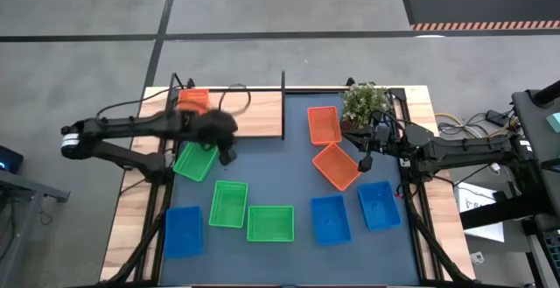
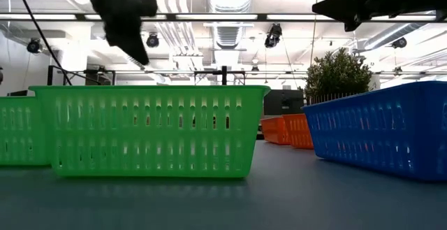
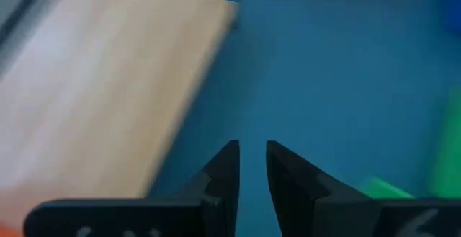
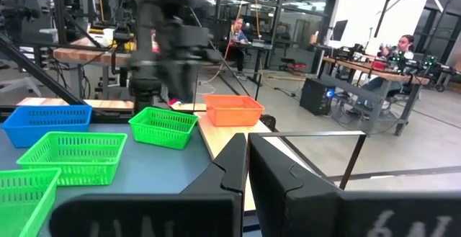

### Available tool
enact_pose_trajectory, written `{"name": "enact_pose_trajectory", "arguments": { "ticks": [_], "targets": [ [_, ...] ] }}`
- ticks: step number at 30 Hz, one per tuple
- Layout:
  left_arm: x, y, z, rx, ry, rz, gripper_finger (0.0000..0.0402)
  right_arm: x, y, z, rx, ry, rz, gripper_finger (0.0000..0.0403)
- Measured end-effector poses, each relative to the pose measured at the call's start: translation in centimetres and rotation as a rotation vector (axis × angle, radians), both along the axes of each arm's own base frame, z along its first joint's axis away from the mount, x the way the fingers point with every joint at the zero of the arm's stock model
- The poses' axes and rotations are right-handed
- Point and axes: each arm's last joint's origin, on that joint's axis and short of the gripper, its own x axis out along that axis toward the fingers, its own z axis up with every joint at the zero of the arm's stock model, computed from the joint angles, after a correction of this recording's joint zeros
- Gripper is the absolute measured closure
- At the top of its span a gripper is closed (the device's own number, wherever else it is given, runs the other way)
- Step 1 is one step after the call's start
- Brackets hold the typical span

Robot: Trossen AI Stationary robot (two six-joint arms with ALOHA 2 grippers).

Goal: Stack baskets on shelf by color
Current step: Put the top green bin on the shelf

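Note:
An orange basket [image 1: 193,100] rests on the wooden shelf [image 1: 245,117], near its left end. On the dark mat lie three green baskets [image 1: 195,161] [image 1: 228,204] [image 1: 269,223], three blue ones [image 1: 183,230] [image 1: 330,219] [image 1: 379,204] and two more orange ones [image 1: 324,124] [image 1: 336,165]. My left gripper [image 3: 252,150] hangs above the mat by the shelf's near edge [image 3: 187,107], tilted down. Its fingers stand a narrow gap apart with nothing between them. My right gripper [image 4: 247,142] is shut and empty, held high at the mat's right side [image 1: 364,160].
A potted plant [image 1: 366,102] stands at the far right corner of the mat. A thin black post [image 1: 283,104] rises at the shelf's right end. Bare mat [image 1: 280,165] lies between the two groups of baskets. People sit at desks in the room beyond [image 4: 403,50].

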Motion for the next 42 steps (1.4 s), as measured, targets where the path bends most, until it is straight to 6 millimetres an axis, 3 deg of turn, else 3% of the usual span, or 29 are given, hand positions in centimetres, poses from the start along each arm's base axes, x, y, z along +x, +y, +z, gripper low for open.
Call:
{"name": "enact_pose_trajectory", "arguments": {
  "ticks": [5,10,16,27,42],
  "targets": [
    [-1.0,-4.3,-0.4,-0.032,0.1,-0.167,0.0348,0.0,0.0,0.0,-0.004,-0.002,0.0,0.0394],
    [-3.8,-6.6,-1.7,-0.043,0.411,-0.246,0.0348,0.0,0.0,0.1,0.001,-0.007,0.0,0.0394],
    [-5.3,-6.7,-3.0,-0.058,0.601,-0.233,0.0328,0.0,0.0,0.1,0.031,-0.015,0.001,0.0394],
    [-6.2,-6.6,-6.5,-0.046,0.732,-0.3,0.0223,0.0,0.0,0.0,0.036,-0.008,0.004,0.0394],
    [-5.5,-6.7,-10.4,-0.016,0.862,-0.328,0.022,0.0,0.0,0.0,0.035,-0.004,0.004,0.0394]
  ]
}}
